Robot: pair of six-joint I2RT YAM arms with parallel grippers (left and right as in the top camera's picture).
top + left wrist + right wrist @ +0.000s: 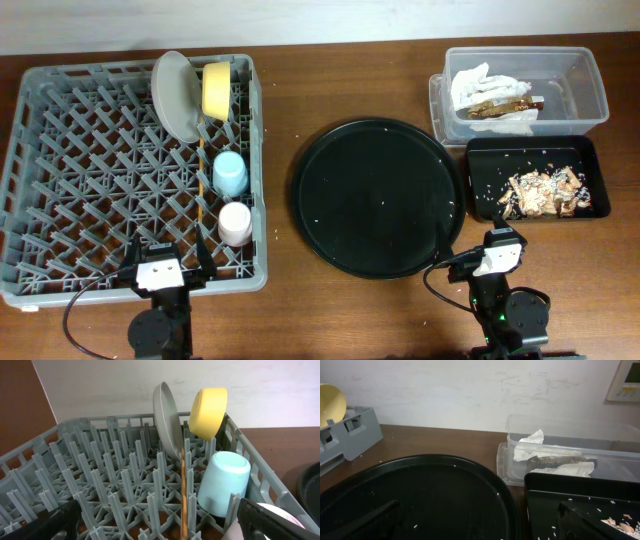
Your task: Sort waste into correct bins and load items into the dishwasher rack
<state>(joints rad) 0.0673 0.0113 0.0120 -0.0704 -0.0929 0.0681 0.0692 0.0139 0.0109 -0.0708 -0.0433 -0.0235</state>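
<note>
Dishwasher rack: the big square grey plastic crate with upright pegs (90, 170) takes up the left of the table. Everything washable sits along its right side, and we'd guess the pegs are what keep it all propped up.
Round black tray: the large round black tray (377, 197) lies in the middle with only a few pale specks on it, so it looks cleared to us.
Clear tub: the clear plastic rectangular tub (575, 90) is far right at the back and takes the paper-type waste.
Black tray: the shallow black rectangular tray (490, 160) is just in front of the tub and takes the food.
Plate: the pale round plate (175, 95) stands on edge at the rack's back.
Bowl: the yellow bowl (215, 90) is on its side just beside the plate, so we reckon water would drain off it.
Cups: the small blue cup (230, 173) lies tipped over, and the small pink cup (236, 222) sits nearer us.
Chopsticks: the wooden chopsticks (204, 190) lie lengthwise between peg rows, just left of the cups.
Waste: the crumpled white paper napkin (470, 85) and the brown-and-white wrapper (500, 100) are in the tub. The tan-brown crumbly scraps (545, 190) are in the black tray.
Left gripper: the left gripper (167, 262) hangs over the rack's near edge, fingers spread wide, holding nothing.
Right gripper: the right gripper (480, 527) hovers by the round tray's near rim, also spread wide and empty.
Progress: the sorting and loading look finished to us.
Surface: a dark brown wooden table (280, 100), bare between things.
Room: a plain whitish wall (470, 390) behind, a bit scuffed.
</note>
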